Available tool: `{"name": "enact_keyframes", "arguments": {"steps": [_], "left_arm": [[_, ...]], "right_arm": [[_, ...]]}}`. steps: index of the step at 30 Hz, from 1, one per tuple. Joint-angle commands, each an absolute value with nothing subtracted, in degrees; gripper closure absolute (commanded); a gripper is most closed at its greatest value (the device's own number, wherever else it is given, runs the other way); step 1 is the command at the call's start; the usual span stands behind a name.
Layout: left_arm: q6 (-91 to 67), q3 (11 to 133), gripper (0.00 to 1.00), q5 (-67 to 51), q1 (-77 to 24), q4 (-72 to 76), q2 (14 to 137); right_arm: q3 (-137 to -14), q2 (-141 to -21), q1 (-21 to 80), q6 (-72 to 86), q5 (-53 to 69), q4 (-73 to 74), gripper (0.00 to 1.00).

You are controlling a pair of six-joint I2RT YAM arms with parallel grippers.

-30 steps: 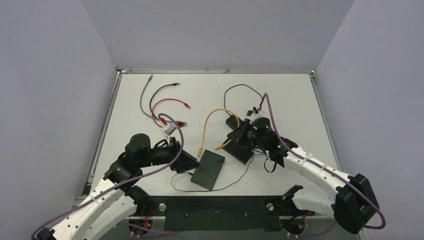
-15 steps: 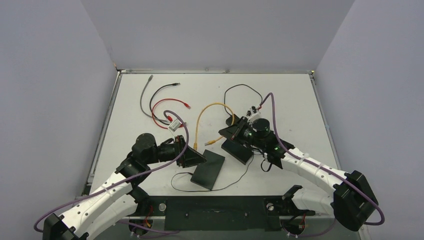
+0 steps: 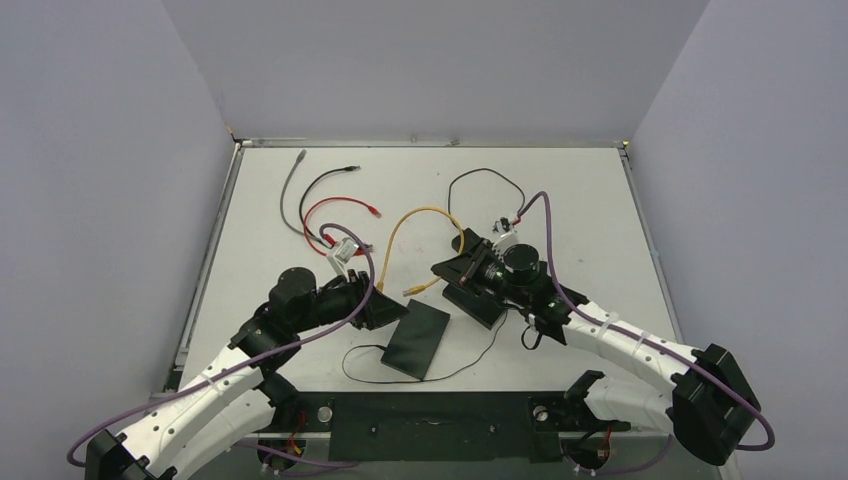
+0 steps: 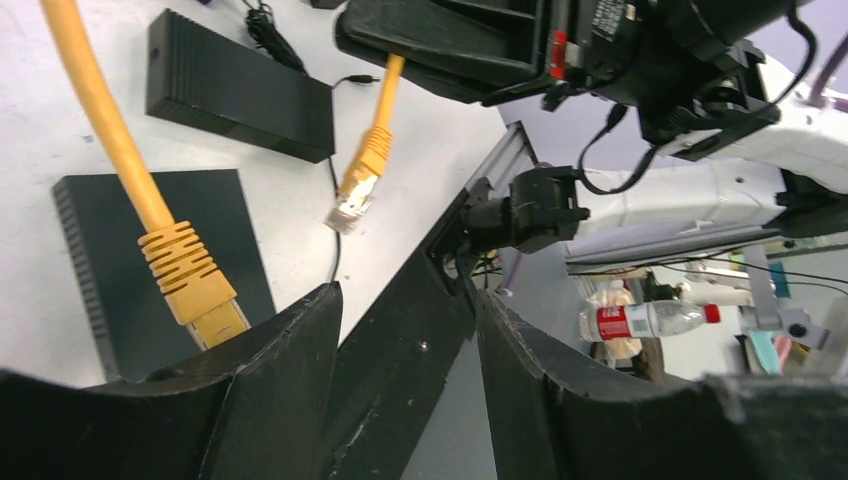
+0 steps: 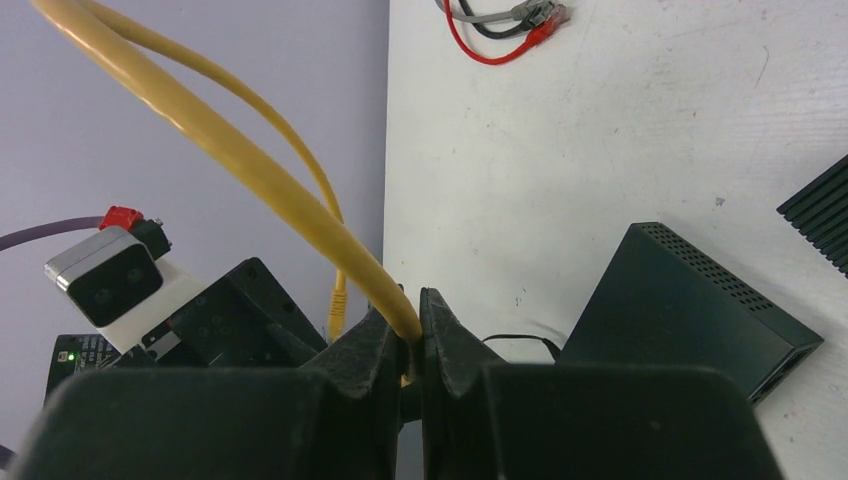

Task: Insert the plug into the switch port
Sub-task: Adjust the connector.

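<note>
Nearest to me, my left pincer [image 4: 408, 296] stands with its jaws apart and nothing between them. Just past its left finger lies one plug [image 4: 190, 285] of the yellow cable [image 5: 250, 158], outside the gap, over the flat black switch [image 4: 90, 260] that rests on the bench [image 3: 560, 200] between my two arms. I cannot make out the switch's ports well enough to say which edge they face.

A little farther on, the cable's other plug [image 4: 355, 200] hangs free in the air beyond the switch's far edge. It dangles from my right pincer [image 5: 412, 300], which is clamped together on the cable a short way back from that plug. A second black box [image 4: 240, 90] lies under and beside that pincer. At the far left of the bench are loose red [image 3: 340, 205], black [image 3: 320, 180] and grey [image 3: 290, 185] leads, well apart from the work.

I judge this to be the approach step: a plug is held up near the switch, but neither end is seated. The hanging plug droops, so it is not lined up with anything. Next I would need to find the port face, then either take the plug body itself in my open left pincer or steady the switch with it, turn the plug level and push it straight in. A grip this far back on the cable may let the plug bend away.
</note>
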State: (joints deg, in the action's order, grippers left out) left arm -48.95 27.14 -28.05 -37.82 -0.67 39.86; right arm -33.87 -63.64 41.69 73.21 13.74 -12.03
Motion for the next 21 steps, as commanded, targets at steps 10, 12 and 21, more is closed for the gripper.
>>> {"name": "enact_keyframes", "arguments": {"steps": [10,12,21], "left_arm": [[-44.6,29.6,0.52,-22.2,-38.1,-5.0,38.5],[-44.5,29.6,0.52,-22.0,-38.1,-4.9,37.9],[-44.3,28.8,0.57,-23.0,-38.1,-3.8,35.6]], "right_arm": [[-33.8,-61.4,44.4,74.9,12.6,-16.2,1.0],[-33.7,-61.5,44.8,75.0,12.4,-16.1,1.0],[-33.8,-62.7,46.9,76.0,12.1,-17.4,1.0]]}}
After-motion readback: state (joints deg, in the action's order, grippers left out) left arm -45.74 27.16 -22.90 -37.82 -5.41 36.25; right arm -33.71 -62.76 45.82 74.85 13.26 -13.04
